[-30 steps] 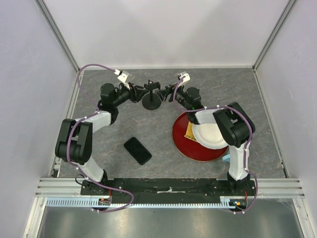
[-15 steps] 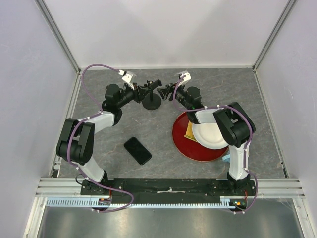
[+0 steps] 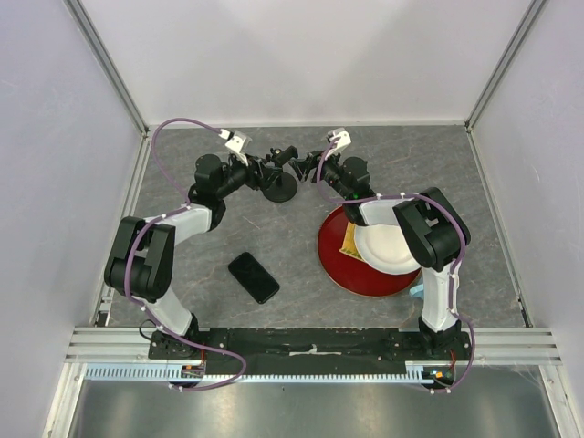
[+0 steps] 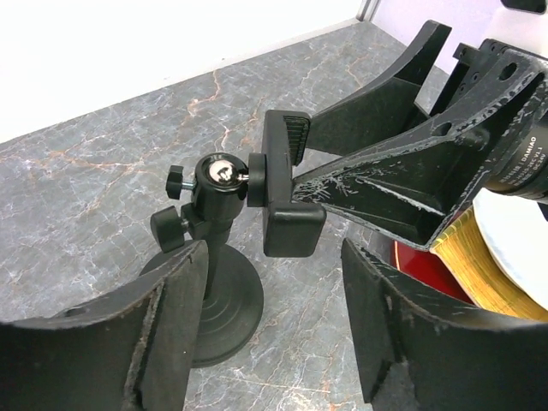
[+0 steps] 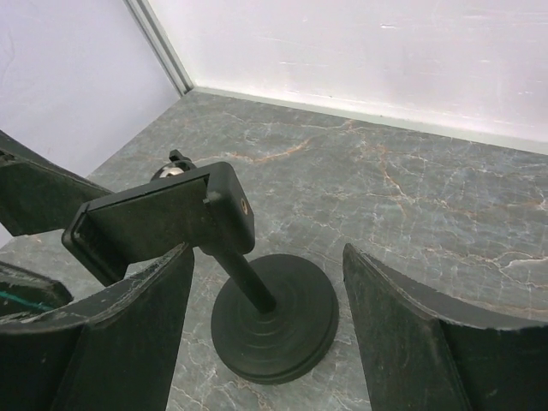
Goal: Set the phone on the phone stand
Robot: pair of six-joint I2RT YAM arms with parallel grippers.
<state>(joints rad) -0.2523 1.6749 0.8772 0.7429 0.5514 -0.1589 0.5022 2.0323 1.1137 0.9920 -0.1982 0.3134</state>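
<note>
While both arms crowd the phone stand (image 5: 276, 330) at the far middle of the table (image 3: 210, 306), the phone (image 3: 254, 277) is recorded lying flat on the table nearer the arm bases, well apart from the stand and touched by nothing

Pincer state: the left gripper (image 4: 272, 257) is spread wide with nothing held, the post just ahead of its fingers. The right gripper (image 5: 267, 257) is likewise spread wide and nothing is clasped. In the left wrist view one of its fingers appears to touch the clamp head (image 4: 287, 184); true contact cannot be confirmed

Risks, as judged:
- the stand is carried on a thin post, so a sideways push on the clamp head could tip it or slide the round base
- the clamp head could be swung on its ball joint to an unusable angle
- the two pincers are close together and could be knocked against each other

Phone appearance: thin, glossy black, rounded corners. Little edge is offered while it lies flat, so a slip at pickup is considered likely
</note>
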